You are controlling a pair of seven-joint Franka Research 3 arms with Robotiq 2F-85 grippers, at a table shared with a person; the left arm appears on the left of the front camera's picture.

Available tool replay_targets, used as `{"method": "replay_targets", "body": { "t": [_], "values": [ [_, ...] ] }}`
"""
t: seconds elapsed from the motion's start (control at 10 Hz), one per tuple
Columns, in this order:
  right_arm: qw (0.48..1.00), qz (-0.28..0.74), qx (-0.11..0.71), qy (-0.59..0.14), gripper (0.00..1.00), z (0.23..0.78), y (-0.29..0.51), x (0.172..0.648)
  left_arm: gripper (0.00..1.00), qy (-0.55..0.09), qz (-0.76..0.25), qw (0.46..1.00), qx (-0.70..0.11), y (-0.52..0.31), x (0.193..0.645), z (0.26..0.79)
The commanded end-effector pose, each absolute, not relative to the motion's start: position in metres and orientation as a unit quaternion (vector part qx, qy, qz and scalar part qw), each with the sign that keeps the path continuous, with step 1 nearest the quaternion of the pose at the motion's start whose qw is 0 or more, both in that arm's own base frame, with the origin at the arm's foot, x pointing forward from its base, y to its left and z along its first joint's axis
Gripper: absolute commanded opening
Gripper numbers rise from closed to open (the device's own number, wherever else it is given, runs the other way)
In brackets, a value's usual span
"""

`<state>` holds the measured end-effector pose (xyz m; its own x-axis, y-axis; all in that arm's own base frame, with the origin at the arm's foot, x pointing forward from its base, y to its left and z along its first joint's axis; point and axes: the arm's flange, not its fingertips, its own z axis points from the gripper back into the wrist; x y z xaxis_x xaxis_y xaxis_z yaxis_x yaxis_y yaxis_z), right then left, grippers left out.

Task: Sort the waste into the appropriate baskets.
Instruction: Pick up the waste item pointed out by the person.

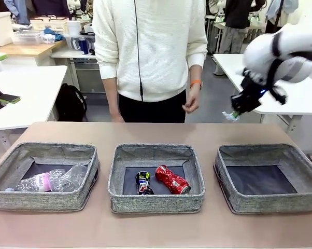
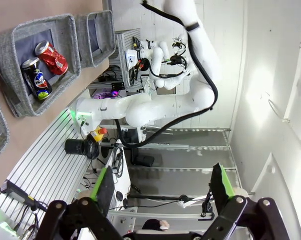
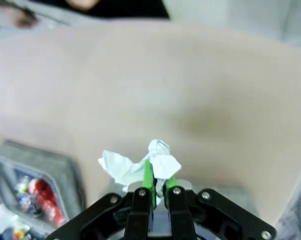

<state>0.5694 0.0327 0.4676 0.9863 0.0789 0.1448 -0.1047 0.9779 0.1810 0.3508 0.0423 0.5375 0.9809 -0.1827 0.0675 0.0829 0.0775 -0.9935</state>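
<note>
Nearest me, three grey woven fabric baskets (image 1: 156, 179) sit in a row on the table (image 1: 156, 228). Above and behind the rightmost one, my right hand (image 3: 158, 180) pinches the crumpled white paper ball (image 3: 140, 162) between nearly closed fingers. My left hand (image 2: 163, 187) is fully open, holding nothing.

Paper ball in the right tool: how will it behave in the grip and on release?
The paper ball looks crumpled and loose, so it is probably very light and squashy; the right tool has closed almost fully on it. Flaps stick out sideways, so it may deform or snag rather than slip. On release it should drop softly and hardly roll, though it could cling to a pad.
</note>
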Motion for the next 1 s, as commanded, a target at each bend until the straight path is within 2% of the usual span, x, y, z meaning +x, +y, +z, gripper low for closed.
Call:
{"method": "replay_targets", "body": {
  "t": [0.0,0.3,0.4,0.5,0.6,0.7,0.8,0.9],
  "values": [
    [0.999,0.03,0.025,-0.034,0.0,0.54,0.062,0.515,1.0,0.036,-0.102,0.734,-0.671,0.044,0.349,0.536],
    [0.997,0.014,-0.016,-0.08,0.0,0.585,0.106,0.423,1.0,0.036,-0.102,0.734,-0.671,0.044,0.349,0.536],
    [0.998,-0.004,0.006,-0.065,0.0,0.579,0.101,0.417,1.0,0.036,-0.102,0.734,-0.671,0.044,0.349,0.536],
    [0.997,0.028,0.001,-0.072,0.0,0.604,0.099,0.437,1.0,0.036,-0.102,0.734,-0.671,0.044,0.349,0.536],
    [0.997,0.028,0.001,-0.072,0.0,0.604,0.099,0.437,1.0,0.036,-0.102,0.734,-0.671,0.044,0.349,0.536],
    [0.997,0.022,-0.003,-0.073,0.09,0.603,0.111,0.413,1.0,0.036,-0.102,0.734,-0.671,0.044,0.349,0.536],
    [0.996,0.057,0.033,-0.058,0.09,0.599,0.126,0.411,1.0,0.036,-0.102,0.734,-0.671,0.044,0.349,0.536],
    [0.996,0.043,0.002,-0.077,0.09,0.627,0.156,0.407,1.0,0.036,-0.102,0.734,-0.671,0.044,0.349,0.536]
  ]
}}
